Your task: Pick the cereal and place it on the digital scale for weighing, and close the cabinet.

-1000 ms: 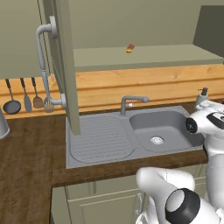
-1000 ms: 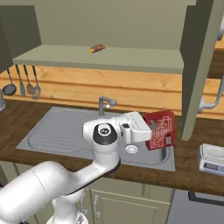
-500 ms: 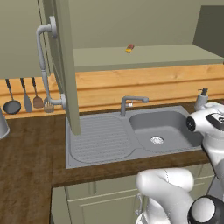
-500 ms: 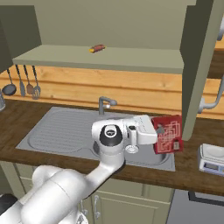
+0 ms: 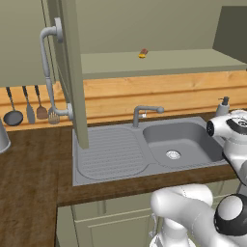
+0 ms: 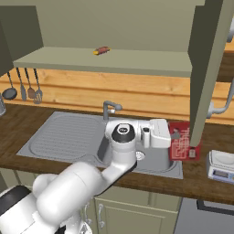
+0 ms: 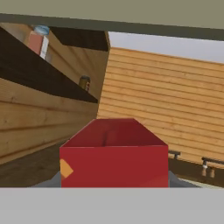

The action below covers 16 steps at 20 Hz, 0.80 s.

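Note:
My gripper [image 6: 175, 136] is shut on the cereal [image 6: 182, 146], a red box with pale print. It holds the box upright over the right rim of the sink [image 6: 64, 137]. The box hangs just left of the digital scale [image 6: 221, 165], which sits on the counter at the far right. In the hand view the cereal [image 7: 113, 158] is close up at the lower middle and hides the fingertips. The cabinet stands open: its right door [image 6: 211, 64] juts out just above the box, and its left door [image 5: 70, 72] with a curved bar handle [image 5: 48, 72] juts out at the left.
A small yellow-and-red item [image 6: 101, 50] lies on the cabinet shelf. The faucet [image 6: 109, 109] stands behind the basin, with a soap dispenser [image 5: 222, 106] near the wall. Kitchen utensils [image 5: 29, 111] hang on the wooden backsplash at the left.
The gripper has carried the cereal to the right, from over the basin to the sink's right rim, closer to the scale. The doors have not moved.

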{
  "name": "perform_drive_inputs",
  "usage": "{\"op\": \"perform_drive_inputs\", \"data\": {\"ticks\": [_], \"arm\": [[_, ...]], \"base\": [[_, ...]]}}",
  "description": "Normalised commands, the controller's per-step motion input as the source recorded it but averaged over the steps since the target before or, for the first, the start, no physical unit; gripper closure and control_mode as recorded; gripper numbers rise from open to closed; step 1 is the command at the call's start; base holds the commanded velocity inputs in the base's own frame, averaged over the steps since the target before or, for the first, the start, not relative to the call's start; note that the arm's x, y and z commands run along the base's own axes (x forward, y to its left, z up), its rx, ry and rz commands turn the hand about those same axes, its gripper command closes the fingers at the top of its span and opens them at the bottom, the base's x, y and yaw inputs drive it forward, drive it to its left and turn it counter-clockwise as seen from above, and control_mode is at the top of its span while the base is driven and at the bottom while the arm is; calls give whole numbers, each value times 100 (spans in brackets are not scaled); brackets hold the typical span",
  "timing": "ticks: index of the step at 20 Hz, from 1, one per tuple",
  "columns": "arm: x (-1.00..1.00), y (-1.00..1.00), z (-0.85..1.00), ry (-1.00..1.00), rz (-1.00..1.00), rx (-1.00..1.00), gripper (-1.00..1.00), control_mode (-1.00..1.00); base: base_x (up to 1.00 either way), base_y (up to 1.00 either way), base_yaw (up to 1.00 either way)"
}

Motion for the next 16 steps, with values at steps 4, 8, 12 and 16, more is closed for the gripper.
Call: {"op": "perform_drive_inputs", "data": {"ticks": [4, 8, 12, 16], "arm": [[20, -34, -1, 0, 0, 3, 100, -100], [14, -42, 0, 0, 0, 5, 100, -100], [9, -45, 0, 0, 0, 7, 100, -100], [10, -43, -4, 0, 0, 6, 100, -100]], "base": [[0, 0, 0], [0, 0, 0], [0, 0, 0], [0, 0, 0]]}}
